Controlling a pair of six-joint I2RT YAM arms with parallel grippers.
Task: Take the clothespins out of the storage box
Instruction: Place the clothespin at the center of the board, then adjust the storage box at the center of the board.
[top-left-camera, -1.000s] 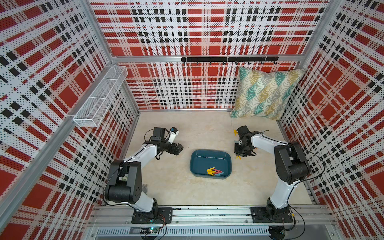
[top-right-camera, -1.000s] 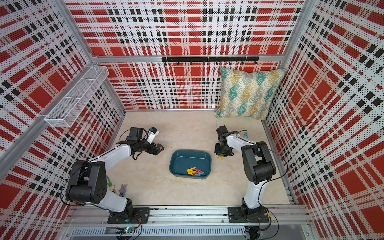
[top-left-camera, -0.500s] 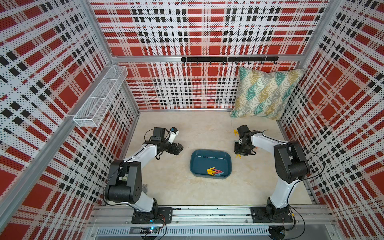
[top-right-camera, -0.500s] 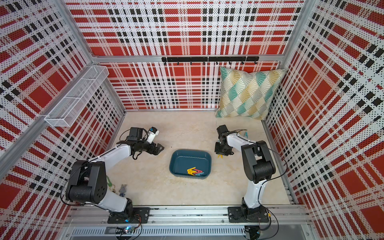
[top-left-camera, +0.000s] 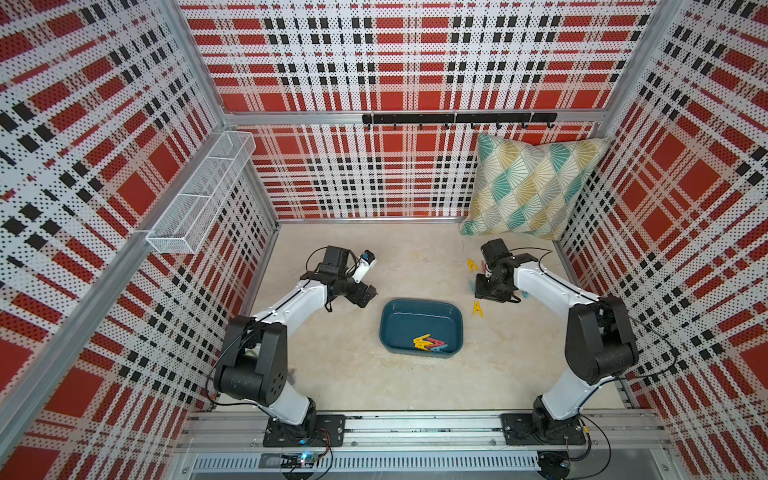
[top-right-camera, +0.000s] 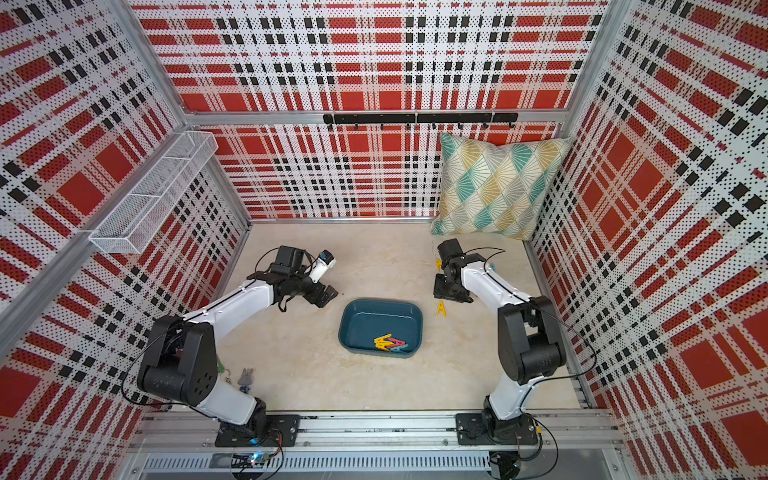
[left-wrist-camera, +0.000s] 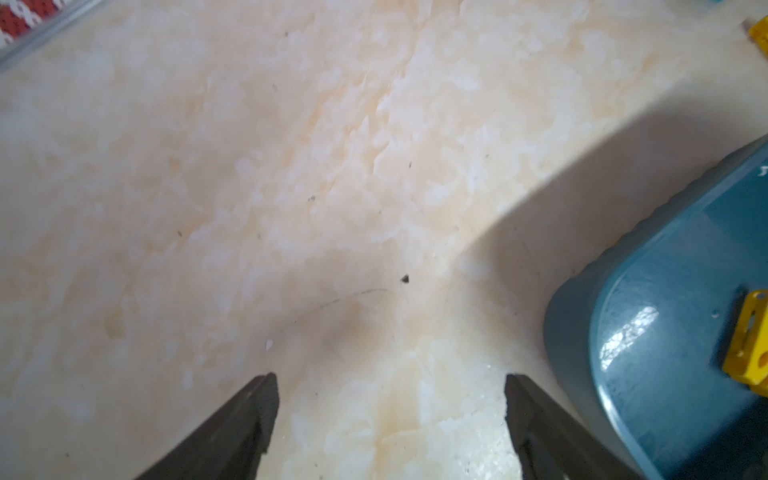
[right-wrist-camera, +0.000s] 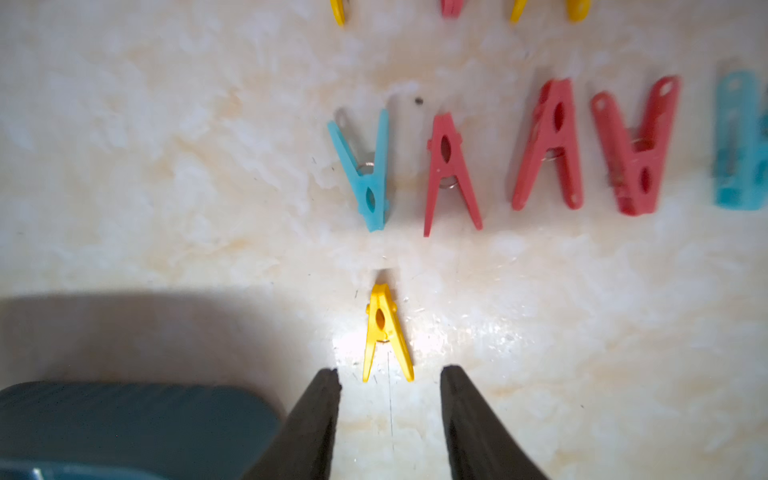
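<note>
Right gripper (right-wrist-camera: 390, 372), jaws parted and empty, tips raised clear of a yellow clothespin (right-wrist-camera: 384, 328) lying on the table (right-wrist-camera: 166, 187); left gripper (left-wrist-camera: 389, 377) gapes wide beside the storage box (top-left-camera: 419, 309). Clothespins (top-left-camera: 428, 344) remain inside (a touching heap).

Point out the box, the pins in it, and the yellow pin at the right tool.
box (top-left-camera: 405, 324), in a top view, bare floor.
pins in box (top-left-camera: 429, 344), in a top view, pile's middle.
yellow pin (right-wrist-camera: 385, 332), right wrist view, body near its spring.
</note>
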